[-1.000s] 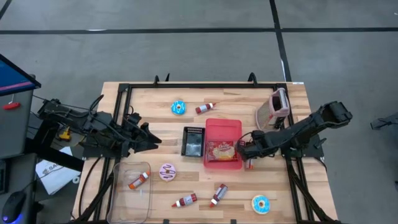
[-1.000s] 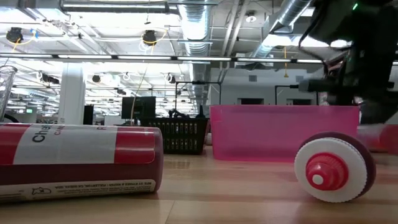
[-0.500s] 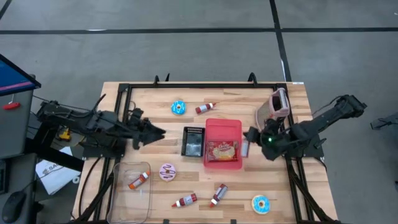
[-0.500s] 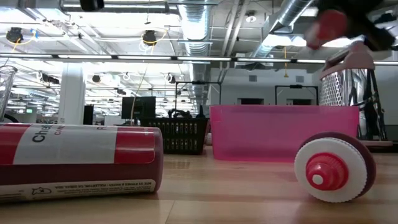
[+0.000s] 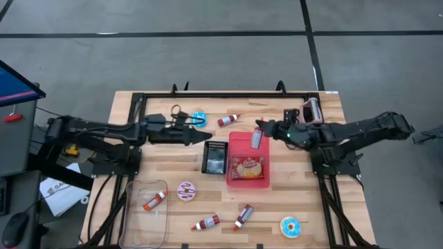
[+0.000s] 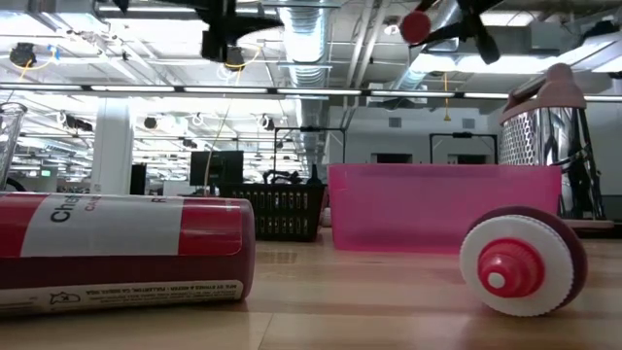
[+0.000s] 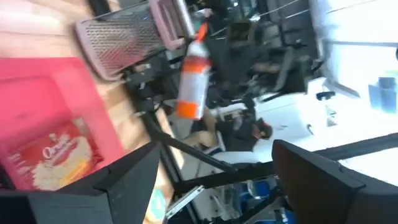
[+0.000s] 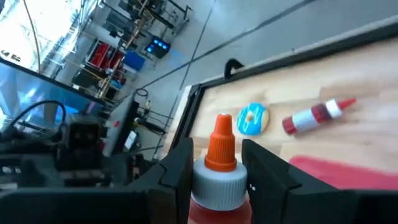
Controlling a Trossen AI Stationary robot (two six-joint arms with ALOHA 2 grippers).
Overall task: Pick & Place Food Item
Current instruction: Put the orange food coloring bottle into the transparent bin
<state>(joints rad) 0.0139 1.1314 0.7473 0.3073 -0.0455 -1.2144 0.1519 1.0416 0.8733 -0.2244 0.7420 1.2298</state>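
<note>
Sauce bottle with an orange cap and a pale body (image 5: 256, 138): it hangs in the air at centre right of the high view, over the upper edge of the shallow pink plastic bin (image 5: 239, 140), clamped between the fingers of the right gripper (image 5: 260, 131).

Going from left to right in the high view: a clear plastic tray (image 5: 138, 220) at lower left holds one red sauce bottle (image 5: 155, 200). Above it the left gripper (image 5: 202, 135) reaches level toward the middle, its fingers spread wide and empty, close beside the small black mesh basket (image 5: 215, 157). A blue-iced doughnut (image 5: 199, 119) lies just beyond it. The pink bin carries a packet of snack food (image 5: 248, 168). At right a pink-handled metal grater (image 5: 311, 111) stands behind the right arm.

To do the step well, I judge the bottle should be kept in the air, brought to the open left gripper, and released only once that gripper holds it, so it does not fall. The left arm should come in to meet the bottle and take it.

In the right wrist view only the bottle's cap and shoulder show; its body is hidden by the fingers. Its label cannot be read in any view. The low view cuts off both arms at the top edge.
</note>
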